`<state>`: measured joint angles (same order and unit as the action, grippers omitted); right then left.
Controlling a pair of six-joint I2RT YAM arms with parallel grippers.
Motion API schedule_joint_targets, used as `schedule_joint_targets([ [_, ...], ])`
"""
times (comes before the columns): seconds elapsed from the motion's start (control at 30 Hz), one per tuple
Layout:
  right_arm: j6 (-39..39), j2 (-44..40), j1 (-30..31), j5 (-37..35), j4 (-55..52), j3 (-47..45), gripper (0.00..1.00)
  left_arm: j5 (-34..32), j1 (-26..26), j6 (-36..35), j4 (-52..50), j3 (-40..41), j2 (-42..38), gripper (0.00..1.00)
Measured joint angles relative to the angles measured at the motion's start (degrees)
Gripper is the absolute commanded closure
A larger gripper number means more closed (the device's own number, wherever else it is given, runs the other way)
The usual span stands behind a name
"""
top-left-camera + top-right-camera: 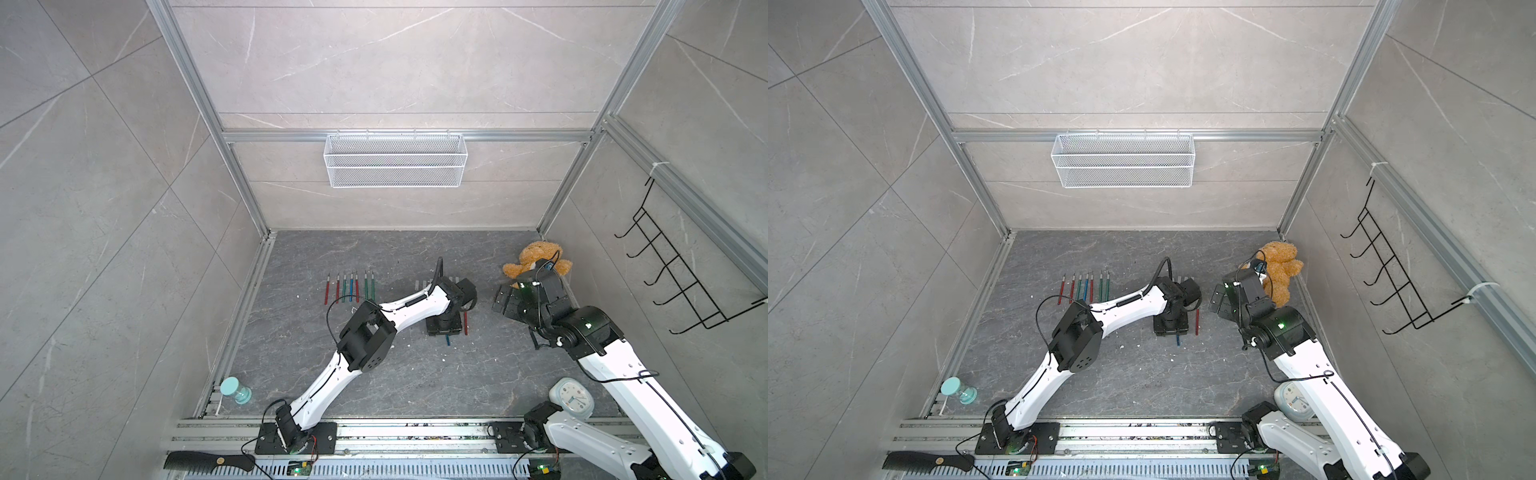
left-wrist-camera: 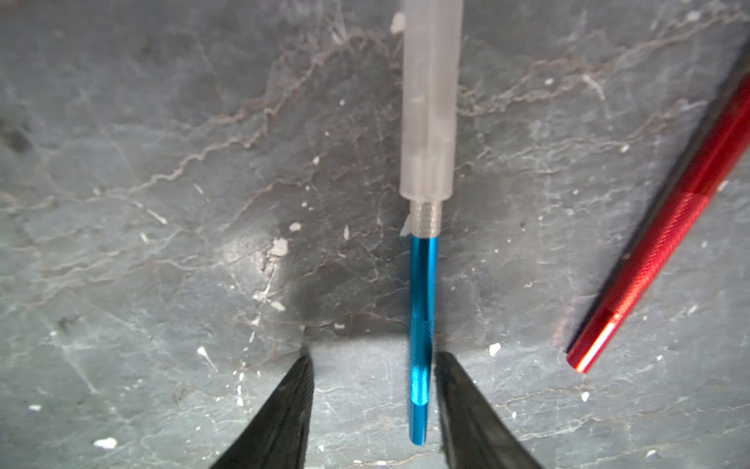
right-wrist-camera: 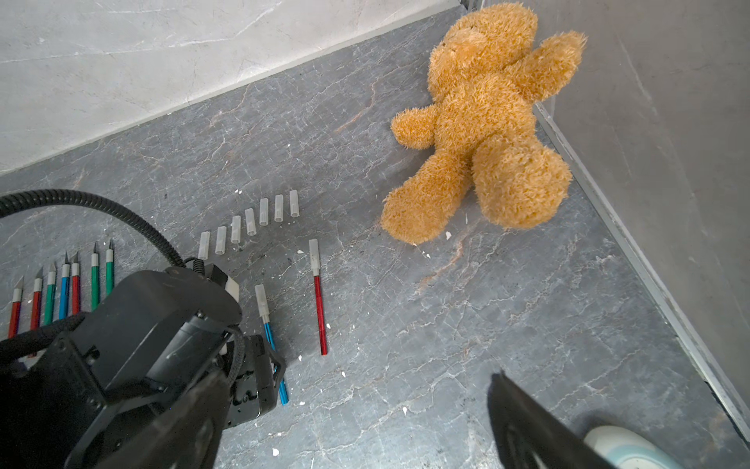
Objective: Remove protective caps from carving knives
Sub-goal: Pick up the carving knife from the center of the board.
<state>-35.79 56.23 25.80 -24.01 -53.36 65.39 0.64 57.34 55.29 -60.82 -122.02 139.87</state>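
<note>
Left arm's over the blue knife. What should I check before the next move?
1. Blue knife handle between the left gripper jaws: ok.
2. Jaws closed on the handle: not ok, a gap shows on one side.
3. Cap seated on the blue knife's tip: ok.
4. Right gripper open: ok.
5. Red knife apart from the left gripper: ok.

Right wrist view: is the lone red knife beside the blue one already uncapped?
No, the red knife still wears its translucent cap over the blade end, like the blue knife next to it.
</note>
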Motion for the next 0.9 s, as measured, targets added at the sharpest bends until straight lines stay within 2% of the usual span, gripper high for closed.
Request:
schedule_joint_targets([
  [0.3,0.0,0.13,-0.02,1.51,0.02,0.0,0.0,-0.46,0.0,-1.38,-0.52,0.79,-0.15,0.77],
  [0.4,0.0,0.44,-0.02,2.08,0.04,0.0,0.01,-0.74,0.0,-1.75,-0.44,1.46,-0.52,0.79],
  [0.57,0.0,0.68,-0.02,2.95,0.04,0.0,0.01,-1.73,0.0,-2.29,0.31,3.26,-1.51,0.89],
  [0.67,-0.02,0.79,-0.02,3.8,0.09,0.0,0.01,-2.32,0.0,-2.69,1.27,5.03,-2.51,0.91],
  [0.8,-0.02,1.7,-0.02,5.42,0.5,0.0,0.0,-3.74,0.0,-3.28,2.12,8.46,-4.55,1.0],
  [0.9,-0.02,2.6,-0.02,6.78,0.66,-0.02,0.01,-5.35,-0.02,-4.09,2.14,12.09,-6.78,1.0],
])
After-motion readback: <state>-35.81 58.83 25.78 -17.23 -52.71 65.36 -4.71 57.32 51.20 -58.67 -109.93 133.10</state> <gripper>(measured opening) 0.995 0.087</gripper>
